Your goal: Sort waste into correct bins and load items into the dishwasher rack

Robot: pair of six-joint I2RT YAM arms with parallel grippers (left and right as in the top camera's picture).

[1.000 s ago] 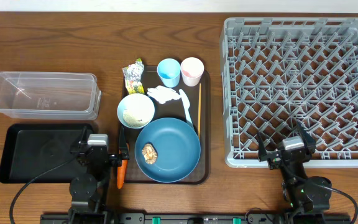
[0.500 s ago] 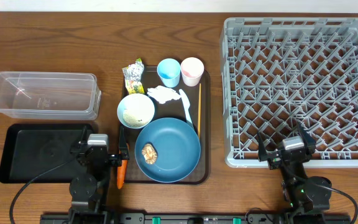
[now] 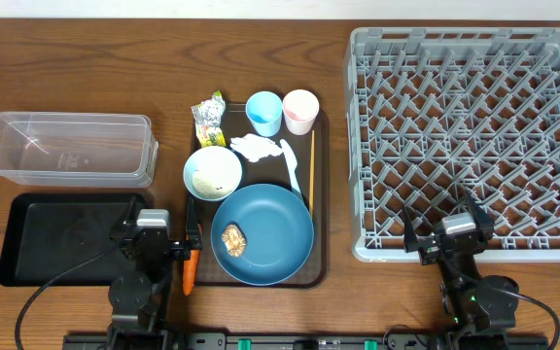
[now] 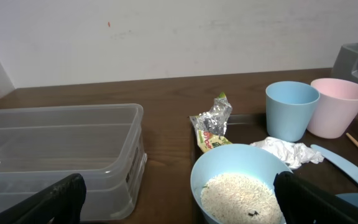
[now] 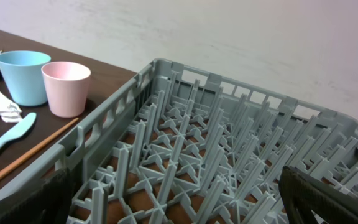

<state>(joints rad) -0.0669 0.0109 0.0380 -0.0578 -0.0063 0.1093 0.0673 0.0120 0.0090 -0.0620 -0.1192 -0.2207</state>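
change since a second ago: none that I can see; both arms and every object sit as they did.
landmark: brown rectangular serving tray, all places below taken from it.
left gripper: jaws spread wide, nothing between them; just left of the tray's near corner, over the right end of the shallow black rectangular tray.
right gripper: jaws wide, empty; well right of the tray, at the near wall of the large square grey plastic lattice rack.
clear plastic rectangular tub: left of the tray, at its far half.
large round blue plate: on the tray's near end, with the small brown food lump on its left part.
small light blue round bowl: on the tray's left side, just beyond the plate, with loose white rice grains inside.
light blue cup, pink cup: upright, side by side at the tray's far end.
crumpled white napkin: mid-tray, between bowl and cups.
pale blue plastic knife: just right of the napkin, lying lengthwise.
thin wooden chopstick: along the tray's right edge.
crumpled silver-and-yellow-green wrapper: far left corner; I cannot tell whether it is on the rim or off it.
small orange carrot: near left edge, beside the left gripper; on the rim or the table, I cannot tell.
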